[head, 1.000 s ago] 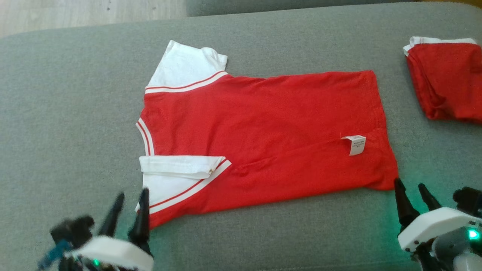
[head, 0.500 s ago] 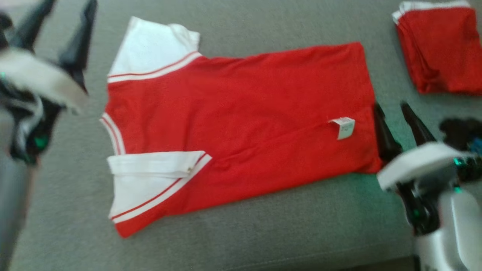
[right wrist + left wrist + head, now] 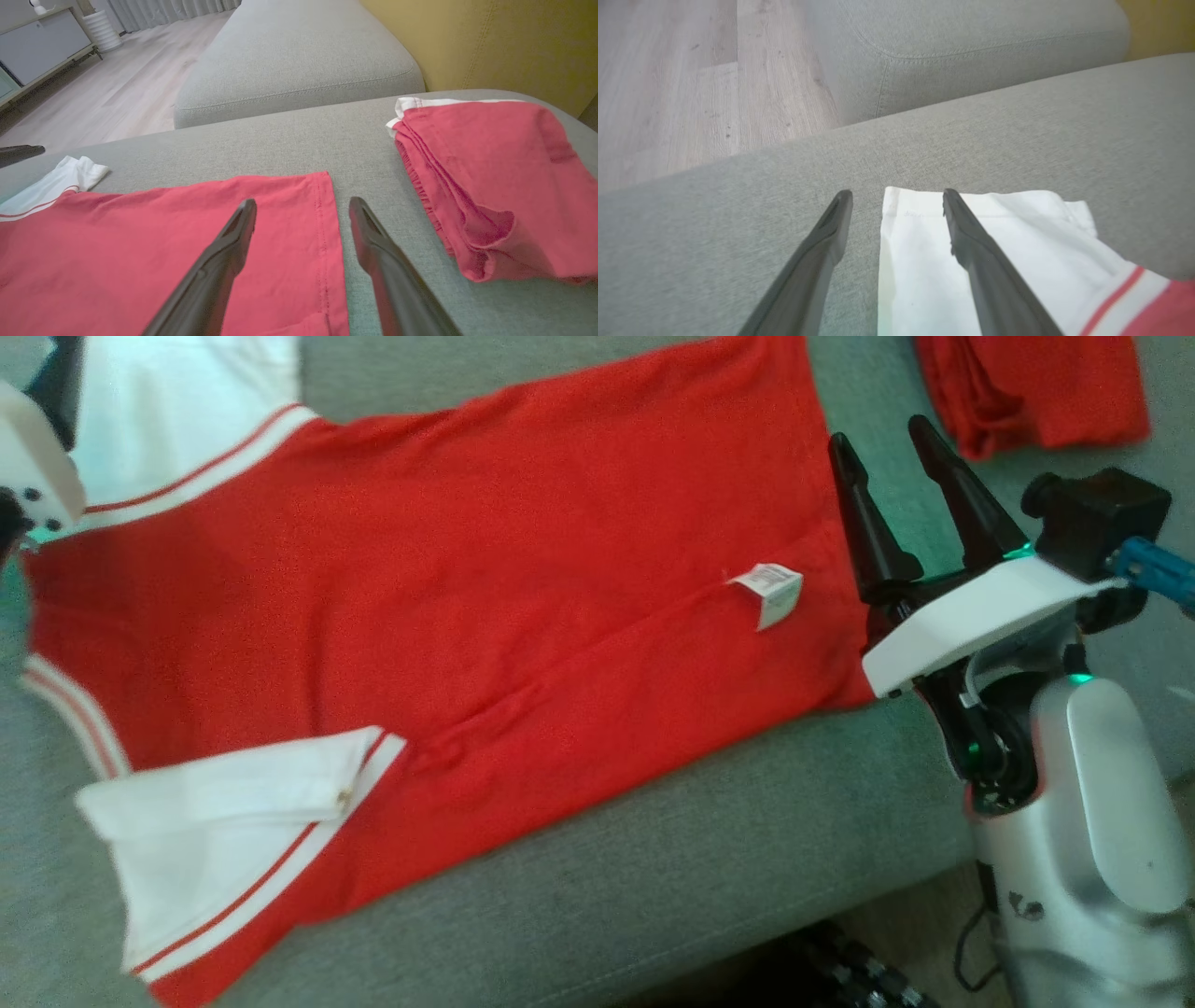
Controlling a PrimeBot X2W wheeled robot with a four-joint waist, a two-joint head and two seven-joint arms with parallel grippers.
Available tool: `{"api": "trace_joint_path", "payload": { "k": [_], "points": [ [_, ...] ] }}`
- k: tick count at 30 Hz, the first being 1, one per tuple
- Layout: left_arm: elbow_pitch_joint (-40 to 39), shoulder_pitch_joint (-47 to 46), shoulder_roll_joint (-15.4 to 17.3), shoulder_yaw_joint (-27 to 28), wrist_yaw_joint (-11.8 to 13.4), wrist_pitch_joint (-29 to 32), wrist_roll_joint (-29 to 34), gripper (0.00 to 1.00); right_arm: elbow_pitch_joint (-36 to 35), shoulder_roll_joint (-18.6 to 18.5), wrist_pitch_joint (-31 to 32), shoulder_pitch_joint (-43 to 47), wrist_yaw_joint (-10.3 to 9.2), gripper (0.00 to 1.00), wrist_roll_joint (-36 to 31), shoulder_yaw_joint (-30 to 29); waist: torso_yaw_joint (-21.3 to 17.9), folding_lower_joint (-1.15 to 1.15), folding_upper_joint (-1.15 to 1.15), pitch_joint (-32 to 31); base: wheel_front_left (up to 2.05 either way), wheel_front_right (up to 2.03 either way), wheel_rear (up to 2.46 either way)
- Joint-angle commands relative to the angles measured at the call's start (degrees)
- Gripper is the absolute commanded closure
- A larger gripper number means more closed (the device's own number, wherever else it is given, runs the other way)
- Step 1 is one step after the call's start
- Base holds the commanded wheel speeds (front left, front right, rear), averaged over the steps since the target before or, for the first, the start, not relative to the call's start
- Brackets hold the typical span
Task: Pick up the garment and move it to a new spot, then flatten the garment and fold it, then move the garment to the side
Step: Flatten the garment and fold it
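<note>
The garment, a red T-shirt with white sleeves, lies flat on the grey sofa cushion. A white label sticks up near its hem. My right gripper hovers open at the hem end. In the right wrist view its fingers straddle the hem edge, one over red cloth, one over bare cushion. My left gripper is open over the far white sleeve, with one finger above the sleeve and one beside its edge. Nothing is held.
A second red garment, folded, lies on the cushion just right of my right gripper, also seen as the folded pile. Behind are another grey cushion, wooden floor and yellow upholstery. The cushion's front edge is close.
The head camera has dipped and swung, shifting the whole picture. My left gripper went from the near sleeve up to the far sleeve; my right gripper advanced along the hem. The shirt lies unchanged.
</note>
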Motion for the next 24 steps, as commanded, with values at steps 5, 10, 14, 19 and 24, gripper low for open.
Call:
{"api": "trace_joint_path", "payload": {
  "k": [5,10,14,19,24],
  "points": [
    [1.7,-3.3,3.7,1.8,0.6,1.1,0.4,0.00,-1.4,-0.3,-1.0,-1.4,0.37,0.00,0.7,1.7,-3.0,-0.02,0.00,2.8,0.00,0.00,0.00],
    [3.4,-3.2,3.6,1.2,1.0,3.8,-0.1,0.00,-1.4,-0.3,-0.9,-2.7,0.37,0.00,0.5,2.3,-2.8,-0.02,0.00,2.7,0.00,0.00,0.00],
    [2.8,-3.3,2.9,0.4,0.5,4.4,-0.6,1.00,-1.3,-0.9,-0.4,-4.4,0.37,0.00,0.1,2.7,-1.5,-0.02,0.00,2.6,0.00,0.00,0.00],
    [1.5,-3.5,1.6,-0.6,-0.3,2.7,-0.7,1.00,1.7,-3.1,2.1,-9.2,0.37,0.00,-0.9,4.3,0.7,-0.02,0.00,1.9,0.00,0.00,0.00],
    [-0.1,-4.5,-0.4,-1.5,-1.1,-0.6,-0.7,1.00,8.9,-6.5,5.8,-15.4,0.37,0.00,-2.2,5.2,4.0,-0.02,0.00,0.9,0.00,0.00,0.00]
  ]
}}
